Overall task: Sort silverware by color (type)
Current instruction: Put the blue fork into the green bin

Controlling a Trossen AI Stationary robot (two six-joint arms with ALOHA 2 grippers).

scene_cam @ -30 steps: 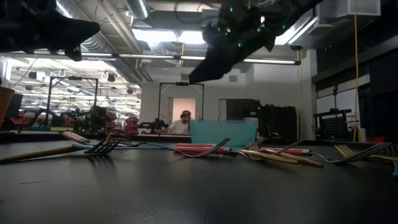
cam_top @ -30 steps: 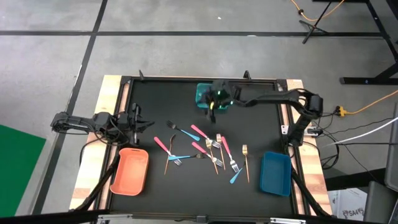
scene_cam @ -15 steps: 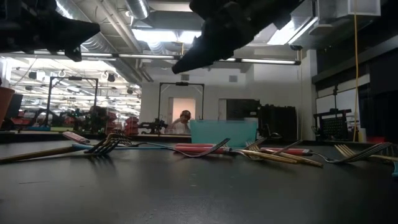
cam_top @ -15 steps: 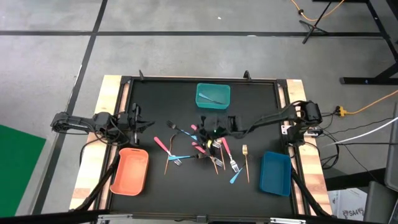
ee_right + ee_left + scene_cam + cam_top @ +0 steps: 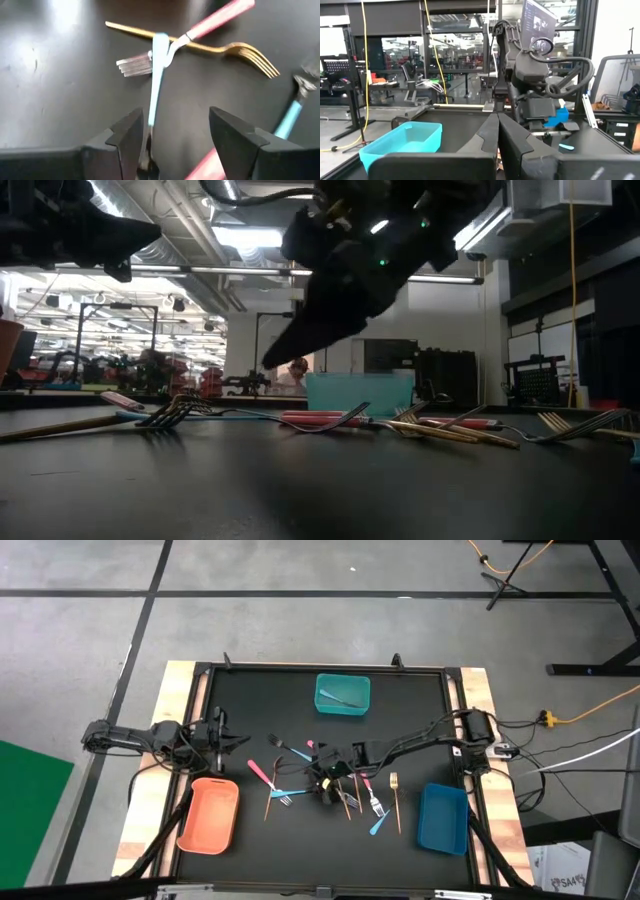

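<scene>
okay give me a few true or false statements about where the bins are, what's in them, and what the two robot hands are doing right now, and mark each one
1. The teal bin at the table's far edge holds a light-blue utensil. True.
2. The right hand is closed on a gold fork. False: its fingers stand open above the pile, with a light-blue-handled utensil lying between them and nothing gripped.
3. The orange bin holds several pink forks. False: nothing shows in it.
4. The left hand is shut and waits at the table's left side, away from the pile. True.
5. The blue bin sits near the table's right front corner. True.
</scene>
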